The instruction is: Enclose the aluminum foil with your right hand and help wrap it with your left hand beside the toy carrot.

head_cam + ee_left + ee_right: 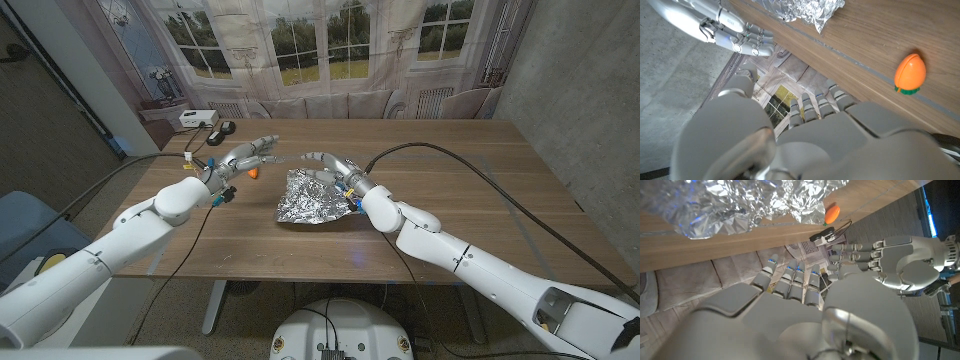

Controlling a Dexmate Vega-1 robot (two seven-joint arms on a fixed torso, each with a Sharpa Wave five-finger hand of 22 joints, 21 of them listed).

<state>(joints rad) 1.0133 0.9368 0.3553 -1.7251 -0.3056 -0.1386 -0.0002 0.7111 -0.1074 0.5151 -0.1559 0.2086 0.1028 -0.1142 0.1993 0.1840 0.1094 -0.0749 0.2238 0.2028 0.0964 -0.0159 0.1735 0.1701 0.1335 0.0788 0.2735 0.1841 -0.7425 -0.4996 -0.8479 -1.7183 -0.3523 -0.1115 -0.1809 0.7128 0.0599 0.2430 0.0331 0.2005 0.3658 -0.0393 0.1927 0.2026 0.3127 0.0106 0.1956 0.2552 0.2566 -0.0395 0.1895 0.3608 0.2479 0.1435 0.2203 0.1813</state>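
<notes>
Head view, looking down over a wooden worktop (450, 190): two white robot arms reach in from the bottom corners toward the middle. A crumpled sheet of aluminum foil (312, 197) lies on the wood near the centre, silver and heavily creased. The right hand (338, 170) is at the foil's far right corner, its fingers curved over the foil's edge with gaps between them; whether they actually touch the foil cannot be told. The left hand (243, 155) is raised to the left of the foil, clear of it, fingers spread apart and extended toward the centre, holding nothing. A small orange toy carrot (256, 173) lies on the worktop just beside the left hand, between that hand and the foil.

Left wrist view: the toy carrot (910, 73) shows as an orange body with a green tip, lying alone on the wood, well apart from the foil's edge (805, 10). The right hand (742, 37) appears there too, with bent fingers.

Right wrist view: the foil (730, 202) spreads across the wood, the carrot (832, 213) just past its edge, and the left hand (895, 262) beyond with fingers extended.

Small white and black objects (205, 122) sit at the worktop's far left corner.
</notes>
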